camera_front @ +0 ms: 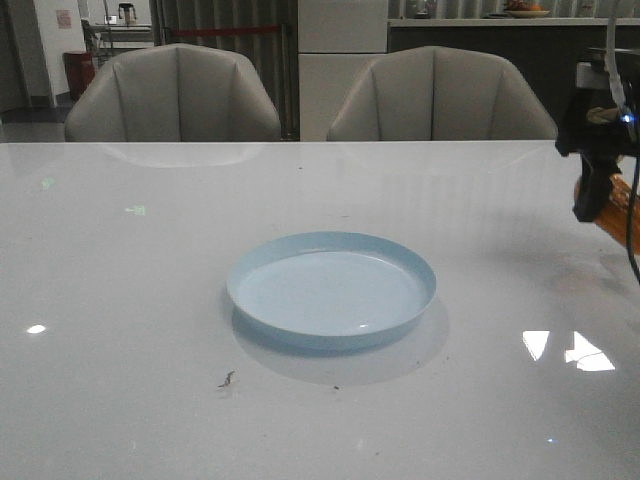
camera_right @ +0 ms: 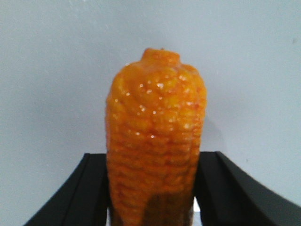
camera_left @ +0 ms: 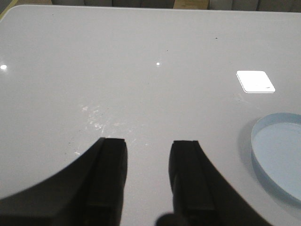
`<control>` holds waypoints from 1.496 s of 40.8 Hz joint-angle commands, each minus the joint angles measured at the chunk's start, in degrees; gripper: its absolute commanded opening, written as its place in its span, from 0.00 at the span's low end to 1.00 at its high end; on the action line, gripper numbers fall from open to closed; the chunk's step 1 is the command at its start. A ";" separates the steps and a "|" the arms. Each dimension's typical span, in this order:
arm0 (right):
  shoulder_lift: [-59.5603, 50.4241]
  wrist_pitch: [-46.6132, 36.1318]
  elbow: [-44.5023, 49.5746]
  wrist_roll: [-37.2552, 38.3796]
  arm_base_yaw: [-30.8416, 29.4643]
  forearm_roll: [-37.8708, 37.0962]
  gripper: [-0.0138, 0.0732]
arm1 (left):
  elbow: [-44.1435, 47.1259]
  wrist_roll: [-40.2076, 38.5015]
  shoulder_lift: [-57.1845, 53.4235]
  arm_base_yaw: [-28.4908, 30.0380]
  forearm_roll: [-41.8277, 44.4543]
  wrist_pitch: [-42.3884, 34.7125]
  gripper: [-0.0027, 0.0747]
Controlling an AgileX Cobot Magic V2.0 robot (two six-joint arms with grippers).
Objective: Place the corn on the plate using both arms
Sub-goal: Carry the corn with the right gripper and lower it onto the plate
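Right tool (camera_right: 153,188) clamping corn (camera_right: 155,141), cob protruding beyond fingers

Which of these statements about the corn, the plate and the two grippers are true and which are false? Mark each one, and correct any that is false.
1. The right gripper holds the corn between its fingers. True.
2. The corn already lies on the plate. False: the plate holds nothing, and the corn is off at the table's right edge in the front view, in the gripper.
3. The left gripper grips the plate's rim. False: its fingers are apart over bare table, with the plate off to one side.
4. The plate is pale blue and round. True.
5. Two chairs stand behind the table. True.
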 commanded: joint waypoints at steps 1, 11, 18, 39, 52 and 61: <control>-3.36 2.07 -6.66 -2.88 2.07 0.70 0.54 | -1.63 -0.67 -0.34 -0.09 -0.57 -4.37 0.44; -3.30 6.21 -12.82 -8.28 11.97 1.67 0.54 | -1.63 -0.67 -0.34 -0.09 -0.57 -4.37 0.44; -3.06 5.68 -12.76 -8.83 20.97 1.71 0.54 | -1.63 -0.67 -0.34 -0.09 -0.57 -4.37 0.44; 3.37 3.00 -12.57 -9.25 33.02 1.97 0.54 | -1.63 -0.67 -0.34 -0.09 -0.57 -2.55 0.44; 7.05 5.70 -12.63 -9.25 33.02 1.97 0.70 | -1.63 -0.67 -0.34 -0.09 -0.57 -0.77 0.44; 6.79 6.34 -13.09 -8.99 33.02 2.74 0.78 | -1.63 -0.67 -0.34 -0.09 -0.57 -0.77 0.44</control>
